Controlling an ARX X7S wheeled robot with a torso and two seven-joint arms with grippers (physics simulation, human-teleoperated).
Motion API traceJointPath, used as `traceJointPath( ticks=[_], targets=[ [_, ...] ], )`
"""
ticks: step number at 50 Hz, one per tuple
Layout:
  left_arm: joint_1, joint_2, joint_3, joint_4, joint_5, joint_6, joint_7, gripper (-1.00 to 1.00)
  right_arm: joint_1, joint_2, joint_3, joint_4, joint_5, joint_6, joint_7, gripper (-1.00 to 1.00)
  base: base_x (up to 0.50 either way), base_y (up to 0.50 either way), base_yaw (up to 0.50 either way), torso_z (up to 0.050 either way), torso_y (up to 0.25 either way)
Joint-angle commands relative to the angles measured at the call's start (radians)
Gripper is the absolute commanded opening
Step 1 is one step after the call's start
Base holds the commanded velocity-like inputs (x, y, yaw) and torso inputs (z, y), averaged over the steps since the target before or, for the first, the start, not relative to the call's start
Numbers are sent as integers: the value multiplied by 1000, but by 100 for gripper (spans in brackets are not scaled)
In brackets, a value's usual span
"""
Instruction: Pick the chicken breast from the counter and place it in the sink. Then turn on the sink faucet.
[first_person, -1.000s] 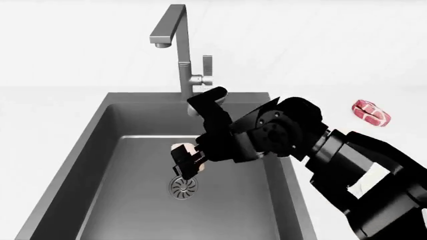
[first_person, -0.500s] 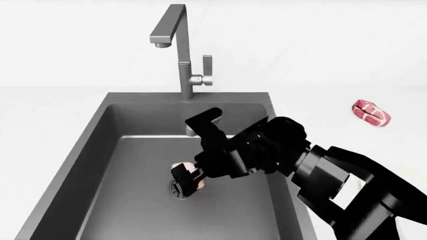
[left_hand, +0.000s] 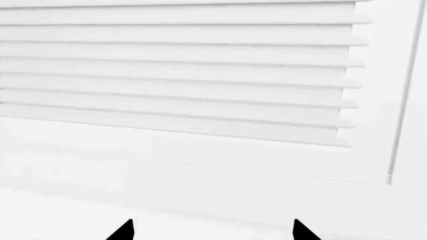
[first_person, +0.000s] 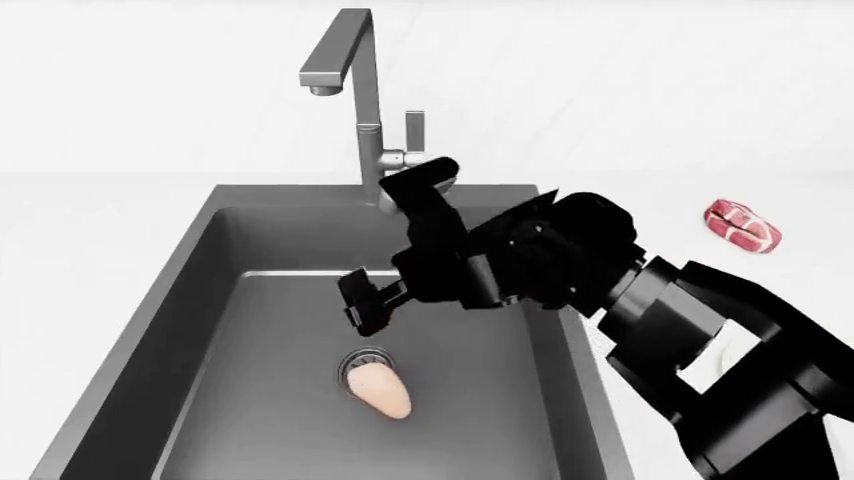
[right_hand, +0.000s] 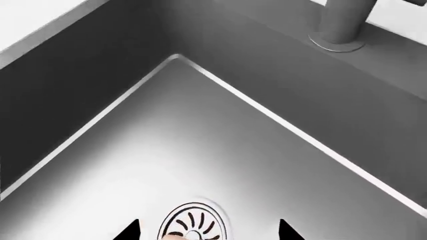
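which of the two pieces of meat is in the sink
The smooth pale pink-beige chicken breast, lying on the dark grey sink floor by the round drain. The red white-marbled meat chunk sits on the white counter.

A plain white table (first_person: 107, 215) surrounds a dark grey sink (first_person: 200, 290) set into it. On the sink floor, a pale pink chicken breast (first_person: 378, 390) lies just beside the round metal drain (first_person: 366, 357), partly overlapping its rim. A red, white-marbled meat chunk (first_person: 743, 226) rests on the table, well to the sink's right.
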Motion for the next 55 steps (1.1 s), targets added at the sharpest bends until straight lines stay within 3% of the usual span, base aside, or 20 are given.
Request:
traceJointPath(
  ticks=[1,11,24,28,41,55],
  targets=[
    [7,0,-2,5,-3,2,-6,100,56,-5,74,65,-14,-99,84,100,0,0,0,0,0],
    [11,-1,-1,9,-4,4,-5,100,77,-23,113,137,-47,-205,156,100,0,0,0,0,0],
    [16,4,4,-1,0,15,4,100,142,-132,131,392,-139,-431,78,100,0,0,0,0,0],
    [25,5,6,2,1,21,7,100,155,-145,60,423,-119,-501,69,100,0,0,0,0,0],
    [34,5,4,-3,0,31,11,100,196,-146,-311,486,196,-706,61,100,0,0,0,0,0],
    [47,9,1,-11,0,48,18,100,174,-146,-360,556,187,-751,117,100,0,0,0,0,0]
  ],
)
